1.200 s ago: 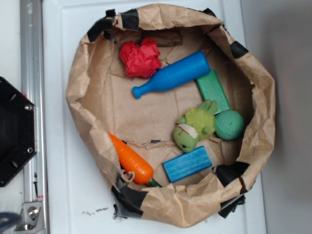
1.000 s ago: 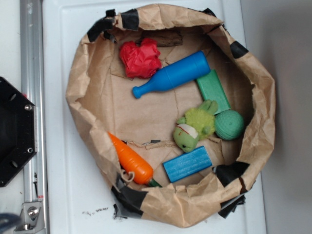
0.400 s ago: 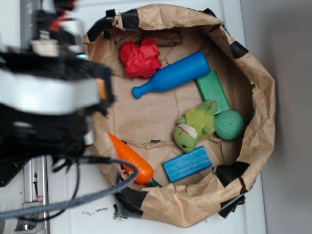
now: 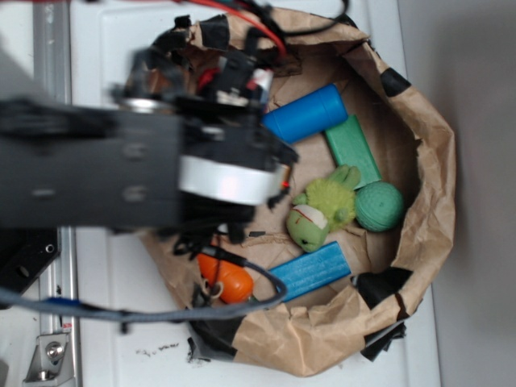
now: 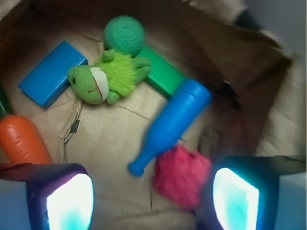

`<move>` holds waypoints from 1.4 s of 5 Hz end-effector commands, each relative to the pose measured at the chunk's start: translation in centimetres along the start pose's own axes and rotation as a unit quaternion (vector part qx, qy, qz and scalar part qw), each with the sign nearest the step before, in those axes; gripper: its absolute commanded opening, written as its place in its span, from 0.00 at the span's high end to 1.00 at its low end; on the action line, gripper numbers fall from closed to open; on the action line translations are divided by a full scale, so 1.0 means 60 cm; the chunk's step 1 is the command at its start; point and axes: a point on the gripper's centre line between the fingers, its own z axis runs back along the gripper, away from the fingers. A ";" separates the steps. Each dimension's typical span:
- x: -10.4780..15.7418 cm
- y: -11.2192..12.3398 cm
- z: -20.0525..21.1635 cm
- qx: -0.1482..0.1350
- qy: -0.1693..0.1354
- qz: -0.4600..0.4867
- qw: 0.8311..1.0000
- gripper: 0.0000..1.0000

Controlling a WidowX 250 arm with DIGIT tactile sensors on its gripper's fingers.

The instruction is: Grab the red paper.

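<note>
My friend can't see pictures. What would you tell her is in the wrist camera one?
The red paper, a crumpled ball, lies on brown paper between the open gripper fingers, nearer the right one. Next to it is a blue bottle toy, and farther off a fuzzy green plush, a green ball, a green block, a blue block and an orange carrot toy.

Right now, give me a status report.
Tool open, empty. Red paper between its fingers, nearer one side. Blue bottle neck touching the paper.
</note>
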 end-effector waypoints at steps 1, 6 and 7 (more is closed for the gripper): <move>0.010 -0.001 -0.026 -0.083 0.009 -0.038 0.996 0.00; -0.034 0.042 -0.139 0.027 0.083 -0.086 0.992 0.00; -0.038 0.031 -0.182 0.020 0.113 -0.109 0.987 0.00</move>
